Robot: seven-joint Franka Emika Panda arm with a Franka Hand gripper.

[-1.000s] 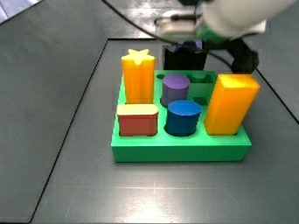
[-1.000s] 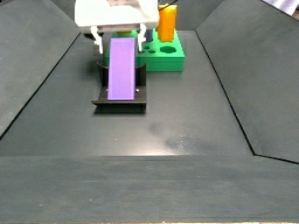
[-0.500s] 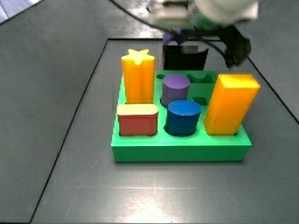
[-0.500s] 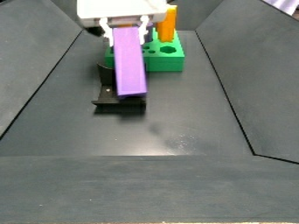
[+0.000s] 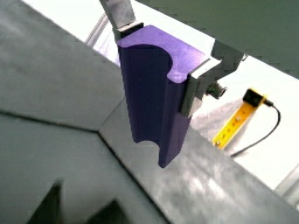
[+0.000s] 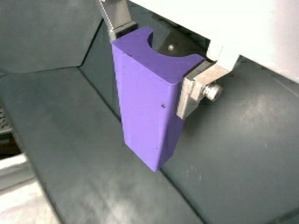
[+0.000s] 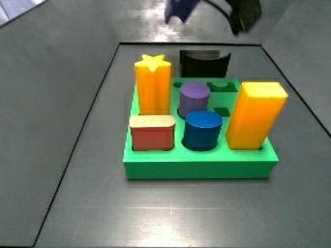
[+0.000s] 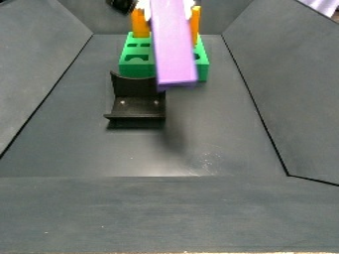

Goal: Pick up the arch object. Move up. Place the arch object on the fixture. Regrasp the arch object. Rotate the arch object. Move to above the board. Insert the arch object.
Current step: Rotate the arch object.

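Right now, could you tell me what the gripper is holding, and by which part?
The gripper holds the purple arch block by its notched end, one finger on each side.

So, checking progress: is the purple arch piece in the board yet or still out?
Out: the gripper holds the arch piece in the air, above the fixture.

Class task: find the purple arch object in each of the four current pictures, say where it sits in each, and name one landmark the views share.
Wrist view: the arch object fills the centre, clamped between the gripper fingers.
Wrist view: the arch object is central again, held the same way.
Side view: only a dark purple tip at the top edge.
Side view: upper centre, tilted, above the fixture.
Shared landmark: the green board appears in both side views.
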